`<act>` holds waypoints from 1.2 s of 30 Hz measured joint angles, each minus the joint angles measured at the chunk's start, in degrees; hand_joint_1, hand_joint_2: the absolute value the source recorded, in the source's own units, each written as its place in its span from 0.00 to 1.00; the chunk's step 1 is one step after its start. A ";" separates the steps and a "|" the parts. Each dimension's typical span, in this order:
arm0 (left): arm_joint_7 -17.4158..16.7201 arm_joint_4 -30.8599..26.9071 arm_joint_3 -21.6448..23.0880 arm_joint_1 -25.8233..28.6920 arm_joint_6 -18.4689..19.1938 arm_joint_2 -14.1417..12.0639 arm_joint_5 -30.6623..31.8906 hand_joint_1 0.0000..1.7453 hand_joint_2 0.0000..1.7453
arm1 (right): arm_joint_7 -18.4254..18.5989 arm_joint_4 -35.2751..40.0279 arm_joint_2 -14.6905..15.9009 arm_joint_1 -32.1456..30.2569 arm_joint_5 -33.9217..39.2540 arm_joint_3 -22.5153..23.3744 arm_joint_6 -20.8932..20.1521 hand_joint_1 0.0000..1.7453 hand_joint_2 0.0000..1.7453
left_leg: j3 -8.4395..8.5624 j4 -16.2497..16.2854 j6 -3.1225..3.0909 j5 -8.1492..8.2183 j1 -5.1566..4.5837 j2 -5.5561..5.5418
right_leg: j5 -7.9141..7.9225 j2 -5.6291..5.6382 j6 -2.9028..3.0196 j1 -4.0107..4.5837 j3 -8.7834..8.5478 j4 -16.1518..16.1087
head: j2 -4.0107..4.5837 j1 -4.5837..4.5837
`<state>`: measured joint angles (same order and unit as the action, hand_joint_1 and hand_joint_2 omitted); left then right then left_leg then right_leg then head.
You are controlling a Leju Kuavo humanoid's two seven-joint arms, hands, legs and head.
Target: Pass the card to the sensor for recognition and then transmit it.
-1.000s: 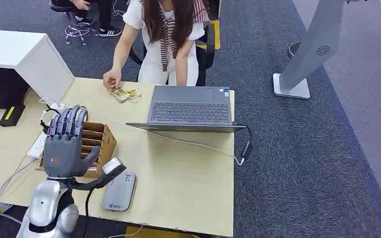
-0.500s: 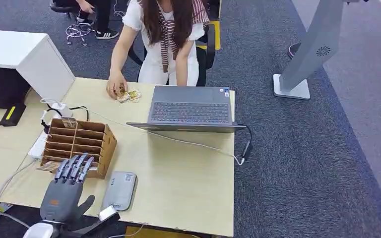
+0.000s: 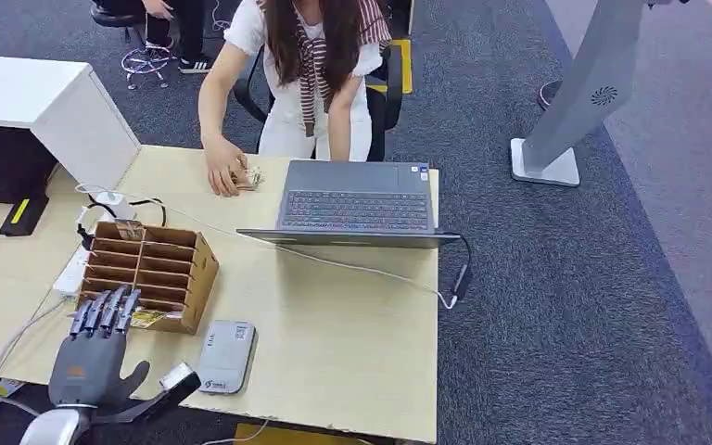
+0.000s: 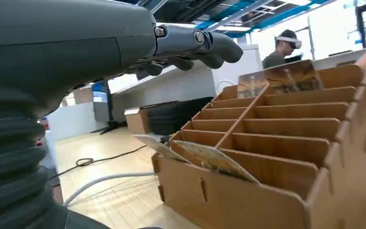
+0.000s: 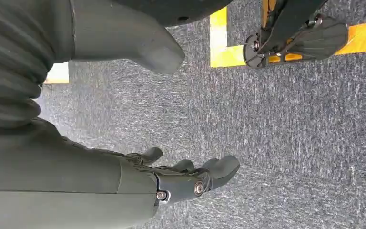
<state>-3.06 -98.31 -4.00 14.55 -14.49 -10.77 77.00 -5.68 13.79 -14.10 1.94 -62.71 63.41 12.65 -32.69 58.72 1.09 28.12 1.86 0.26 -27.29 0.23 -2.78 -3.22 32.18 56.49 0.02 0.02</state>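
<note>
The pale wooden surface (image 3: 352,324) carries an open laptop (image 3: 356,199) at its far side, where a seated person's hand (image 3: 225,165) rests on some cards. Toward the near left stands a slotted wooden rack (image 3: 153,269), with a card (image 4: 214,160) leaning out of its nearest slot. Just right of it lies the grey sensor (image 3: 224,356). The left hand (image 3: 91,352) hovers near the rack, fingers extended, holding nothing. The right hand (image 5: 124,183) hangs over carpet, loosely open and empty.

The person's hand (image 3: 225,170) covers most of the cards (image 3: 252,177), whose print seems too small to read
</note>
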 joint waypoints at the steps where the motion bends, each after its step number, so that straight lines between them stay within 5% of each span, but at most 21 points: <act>1: -0.09 0.39 -0.30 -0.59 0.11 0.26 0.00 0.00 1.00 | 0.00 0.00 0.00 0.01 -0.22 0.00 -0.02 0.00 1.00 | 0.00 0.00 0.00 0.00 0.00 0.00 | 0.01 0.00 -0.01 0.00 -0.01 0.00 | 0.00 0.00; 14: -2.38 2.49 -1.57 -5.77 -0.09 4.04 0.85 0.00 1.00 | -0.04 0.02 0.00 0.07 -1.90 0.00 0.04 0.00 1.00 | 0.02 0.00 0.00 0.00 0.00 -0.01 | 0.01 0.01 -0.01 0.00 0.01 0.00 | 0.00 -0.02; 36: -5.51 4.17 -1.57 -6.28 2.01 4.92 1.18 0.00 1.00 | 0.13 0.02 0.00 0.10 -2.93 0.04 0.09 0.00 1.00 | 0.02 0.00 0.00 0.00 0.00 0.00 | 0.01 0.01 -0.01 0.00 0.00 0.00 | 0.00 -0.02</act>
<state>-8.57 -94.14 -5.57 8.27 -12.48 -5.86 78.18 -5.55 13.81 -14.10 2.04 -65.64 63.45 12.74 -32.68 58.73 1.10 28.11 1.86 0.26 -27.28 0.24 -2.79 -3.22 32.18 56.49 0.02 0.00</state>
